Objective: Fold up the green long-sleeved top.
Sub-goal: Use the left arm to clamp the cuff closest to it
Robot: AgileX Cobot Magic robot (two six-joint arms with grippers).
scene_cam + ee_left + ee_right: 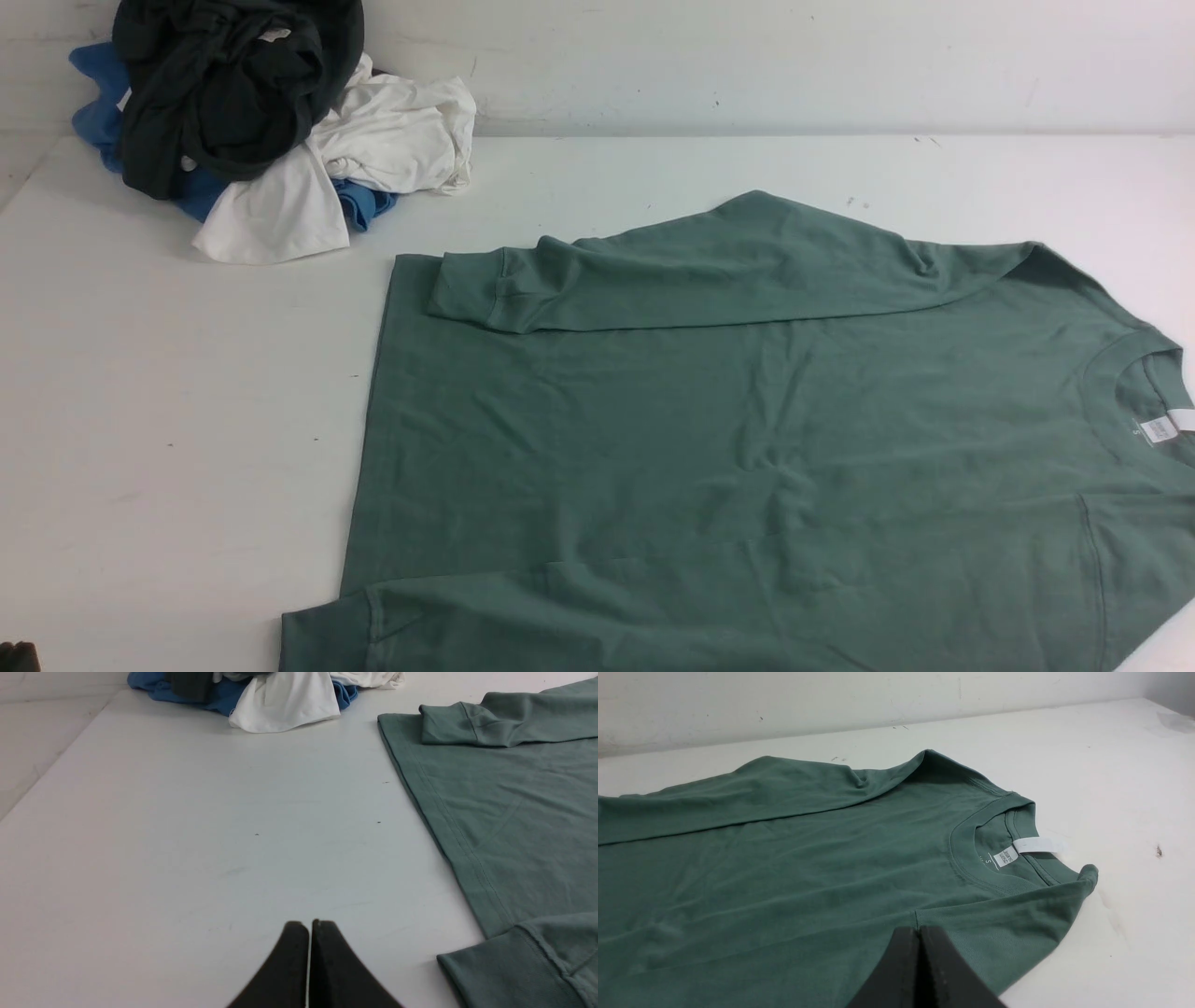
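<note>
Sage-green cotton long-sleeved top (pixel 709 420) lies flat, sleeves laid inward for folding — left gripper (pixel 309 927) and right gripper (pixel 919 930) both pinched together, empty.

Left end effector (pixel 309 926), right end effector (pixel 919 931): both closed.

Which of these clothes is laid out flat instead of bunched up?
The green long-sleeved top, spread on the table; the blackish garment, white garment and blue garment sit crumpled in one heap.

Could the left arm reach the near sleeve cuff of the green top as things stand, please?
Probably yes: only bare table lies between the left gripper and the near sleeve cuff, though its jaws are shut.
</note>
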